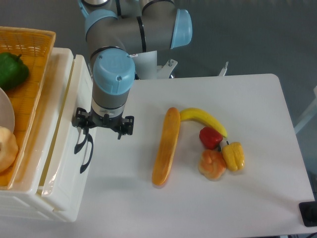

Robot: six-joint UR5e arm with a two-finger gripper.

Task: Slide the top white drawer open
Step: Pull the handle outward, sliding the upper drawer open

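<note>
A: White table (208, 208), cabinet (59, 208) at its left edge. Where's the top drawer (74, 99)?

B: Uppermost of two, front facing right, pulled out a crack. The gripper (103, 125) sits over its black handle (78, 144).

A: Clamped on it?

B: No; the fingers are wide open. The drawer's travel runs rightward across the table.
</note>
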